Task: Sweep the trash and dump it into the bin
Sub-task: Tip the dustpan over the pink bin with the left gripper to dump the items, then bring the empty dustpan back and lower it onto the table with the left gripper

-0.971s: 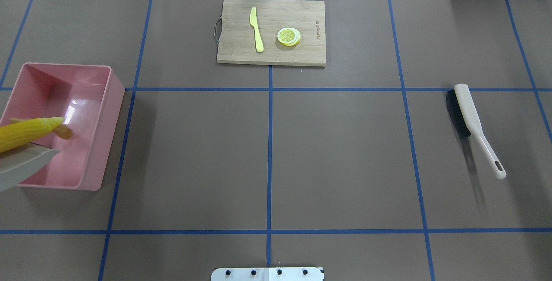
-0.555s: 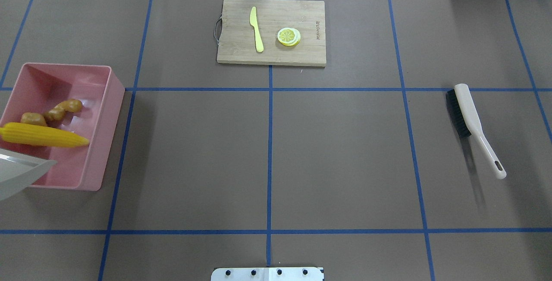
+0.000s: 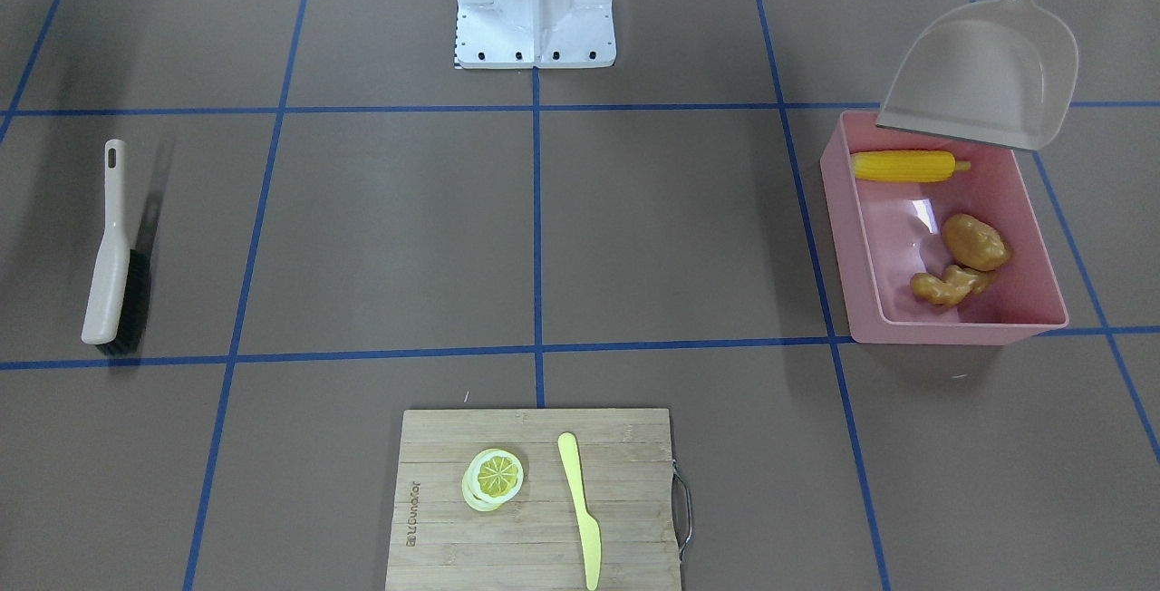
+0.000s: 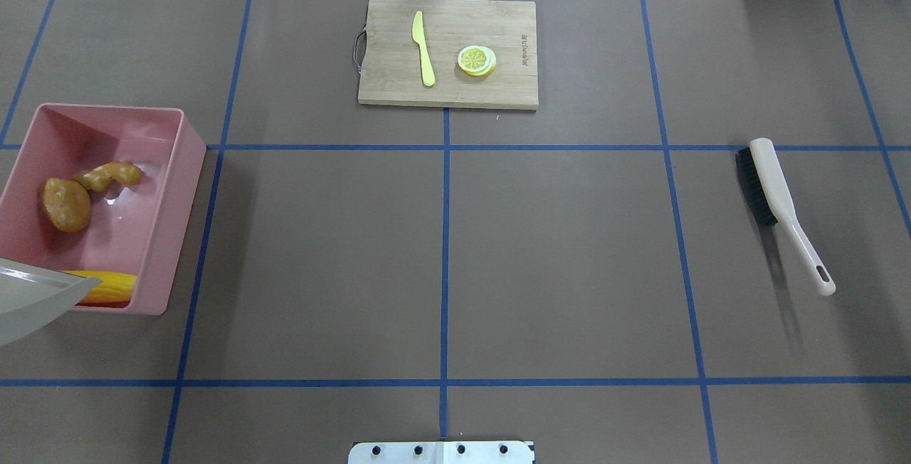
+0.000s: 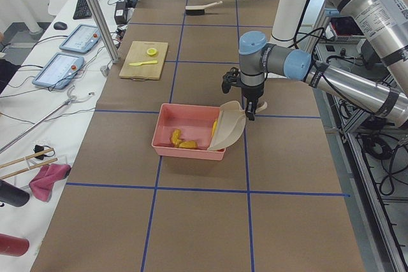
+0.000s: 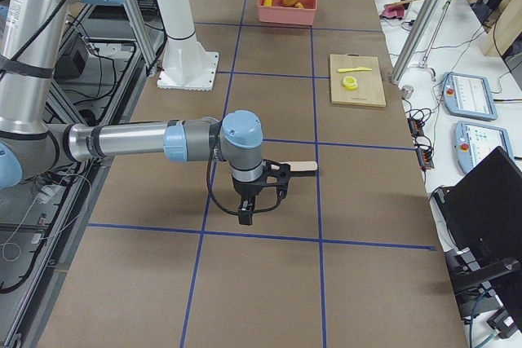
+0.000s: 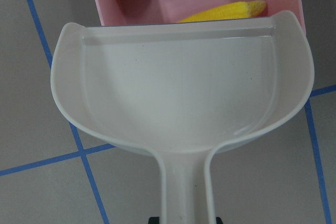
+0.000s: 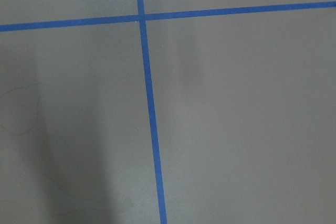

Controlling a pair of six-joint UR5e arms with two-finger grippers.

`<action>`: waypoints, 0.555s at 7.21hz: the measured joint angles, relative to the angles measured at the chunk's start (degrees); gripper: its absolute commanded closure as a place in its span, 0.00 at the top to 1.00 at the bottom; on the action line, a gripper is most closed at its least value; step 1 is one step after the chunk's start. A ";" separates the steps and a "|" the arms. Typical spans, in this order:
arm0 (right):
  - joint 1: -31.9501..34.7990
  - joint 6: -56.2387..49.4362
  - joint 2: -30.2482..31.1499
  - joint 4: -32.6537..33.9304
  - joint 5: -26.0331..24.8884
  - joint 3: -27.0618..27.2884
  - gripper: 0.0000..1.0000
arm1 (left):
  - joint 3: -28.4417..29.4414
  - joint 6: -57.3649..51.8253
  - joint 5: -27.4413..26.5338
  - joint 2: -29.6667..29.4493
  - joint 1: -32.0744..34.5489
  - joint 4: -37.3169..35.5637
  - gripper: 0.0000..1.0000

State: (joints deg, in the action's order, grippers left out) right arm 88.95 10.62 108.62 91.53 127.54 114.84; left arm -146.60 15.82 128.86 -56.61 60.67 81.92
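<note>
The pink bin (image 4: 164, 236) stands at the table's left end. The yellow corn cob (image 3: 902, 165) lies inside along its robot-side wall. The brown potato (image 3: 974, 242) and tan ginger root (image 3: 947, 287) lie together toward its far end. My left gripper (image 5: 248, 107) is shut on the handle of the beige dustpan (image 3: 988, 74). It holds the empty pan tilted, lip down, over the bin's robot-side rim. The left wrist view shows the bare pan (image 7: 178, 93) with the corn (image 7: 226, 11) beyond its lip. My right gripper (image 6: 247, 213) hovers low over bare table; I cannot tell its state.
A beige brush with black bristles (image 4: 776, 201) lies on the table's right side, just beyond the right gripper. A wooden cutting board (image 4: 448, 90) with a pale yellow knife (image 4: 424, 48) and lemon slices (image 4: 477, 60) sits at the far middle edge.
The corn slid off the dustpan's lip into the bin and settled at the robot-side wall. The potato and ginger came to rest inside. The dustpan stayed tilted over the rim.
</note>
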 measured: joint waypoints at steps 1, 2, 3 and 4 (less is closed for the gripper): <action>0.01 0.03 -0.02 -0.02 0.20 0.58 1.00 | -0.68 0.00 -0.11 0.02 0.68 -0.14 0.00; 0.03 0.09 -0.14 -0.03 -0.18 1.30 1.00 | -1.24 0.00 -0.44 -0.01 2.41 0.37 0.00; 0.02 0.09 -0.26 -0.14 -1.99 -0.07 1.00 | -1.48 0.02 -1.90 -0.32 4.65 2.31 0.00; 0.02 0.11 -0.66 -1.39 -4.32 -2.66 1.00 | -1.48 0.06 -4.26 -1.20 6.31 5.72 0.00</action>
State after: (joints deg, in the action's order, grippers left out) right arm 88.96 10.73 107.96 90.14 123.23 112.18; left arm -148.08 15.88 124.60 -57.81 66.98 87.64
